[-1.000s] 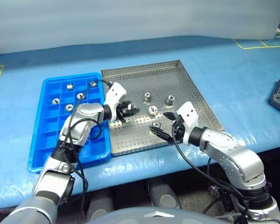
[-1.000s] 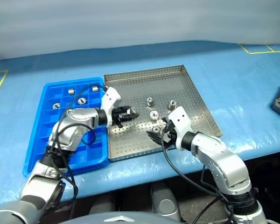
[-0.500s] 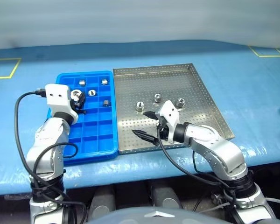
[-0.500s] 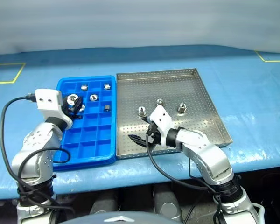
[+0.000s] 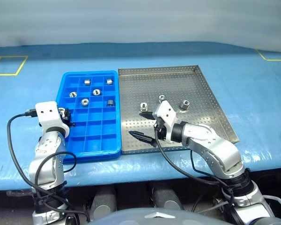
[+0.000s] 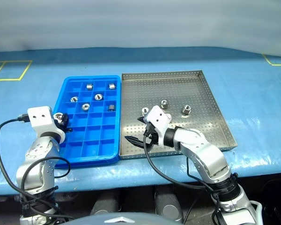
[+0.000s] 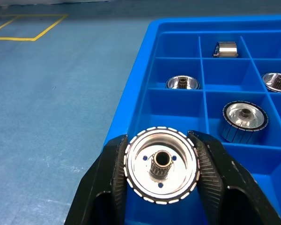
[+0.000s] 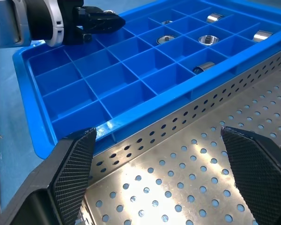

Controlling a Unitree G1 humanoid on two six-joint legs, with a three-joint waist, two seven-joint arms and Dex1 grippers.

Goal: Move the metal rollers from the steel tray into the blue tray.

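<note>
- We see the left gripper (image 7: pixel 161 176) clamped on one metal roller (image 7: pixel 162 164), its two black fingers (image 7: pixel 113 180) pressing the roller's ribbed rim from either side
- That held roller sits just above the outer left rim of the blue tray (image 5: pixel 73 152), over its near-left compartments
- The blue tray lies on the blue table cover (image 5: pixel 253 84), touching the left side of the steel tray (image 5: pixel 206 101) along its long edge
- We count six rollers already in the blue tray's far compartments (image 5: pixel 87 82), each in a cell of its own
- At least four rollers are left on the perforated floor of the steel tray: one (image 5: pixel 143 107) on the left, one (image 5: pixel 162 98) in the middle, one (image 5: pixel 184 104) on the right, one partly hidden behind the right gripper
- The right gripper (image 5: pixel 144 125) hangs over the steel tray's near-left part, fingers (image 8: pixel 74 165) spread wide apart with nothing between them
- The nearest loose roller lies just beyond the right gripper's far finger, apart from it
</note>
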